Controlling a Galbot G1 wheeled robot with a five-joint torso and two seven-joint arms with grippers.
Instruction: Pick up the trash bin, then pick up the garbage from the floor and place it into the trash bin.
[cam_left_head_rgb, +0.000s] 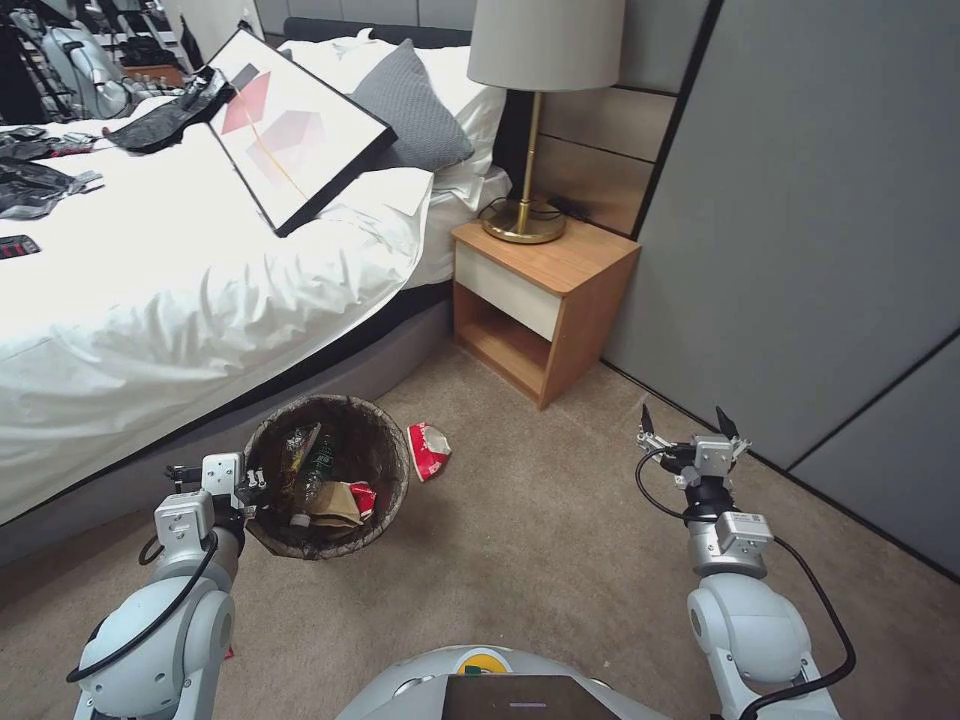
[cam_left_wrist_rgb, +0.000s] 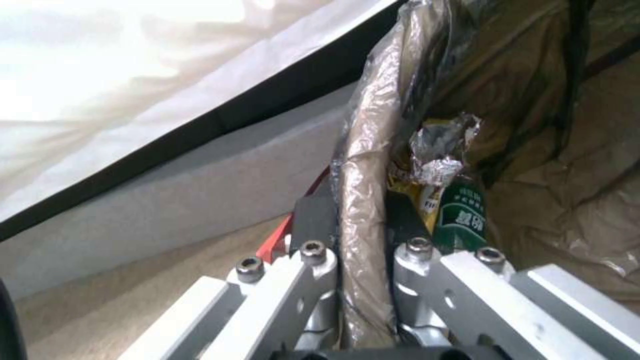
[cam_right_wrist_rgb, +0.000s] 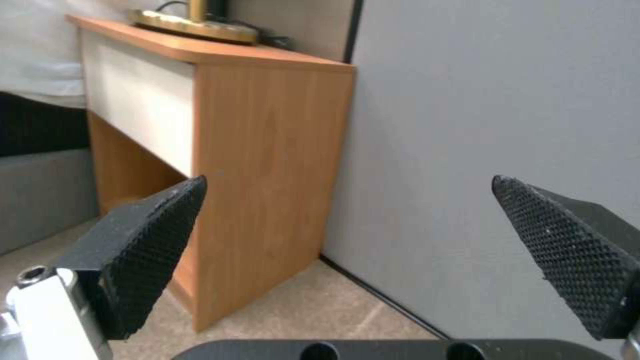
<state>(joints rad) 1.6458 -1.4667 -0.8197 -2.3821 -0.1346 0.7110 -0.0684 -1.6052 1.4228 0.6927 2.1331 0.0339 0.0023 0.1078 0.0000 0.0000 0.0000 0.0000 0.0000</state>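
I see left gripper (cam_left_head_rgb: 250, 482) clamped on trash bin (cam_left_head_rgb: 385, 440) rim; right gripper (cam_left_head_rgb: 690, 428) wide open, holding nothing, near nightstand (cam_left_head_rgb: 560, 300).

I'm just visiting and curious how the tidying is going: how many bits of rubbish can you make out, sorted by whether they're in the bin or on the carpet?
In the trash bin, held at its rim by the left gripper: 4 (green-labelled bottle, brown paper bag, red wrapper, yellow snack wrapper)
On the carpet: 2 (red-white wrapper, red scrap partly hidden by the left arm)
Total: 6
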